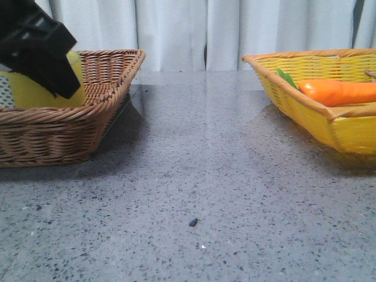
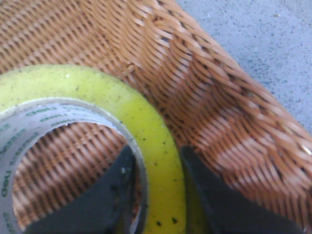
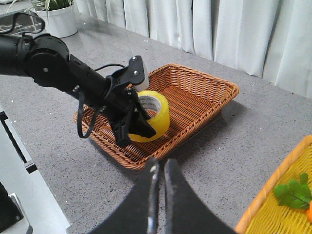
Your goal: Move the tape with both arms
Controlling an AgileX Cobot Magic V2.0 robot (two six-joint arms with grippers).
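The tape (image 2: pixel 146 122), a wide yellow roll with a white core printed in green, is in the brown wicker basket (image 1: pixel 111 76) at the left. It also shows in the front view (image 1: pixel 35 91) and the right wrist view (image 3: pixel 158 109). My left gripper (image 2: pixel 156 161) is shut on the roll's wall, one finger inside the core, one outside. In the front view the black left gripper (image 1: pixel 38 44) covers part of the roll. My right gripper (image 3: pixel 161 168) is shut and empty over the grey table, away from the basket.
A yellow wicker basket (image 1: pixel 329 111) at the right holds an orange carrot (image 1: pixel 338 91) with green leaves. The grey speckled table (image 1: pixel 194 176) lies between the baskets. White curtains hang behind. A potted plant (image 3: pixel 56 17) stands far off.
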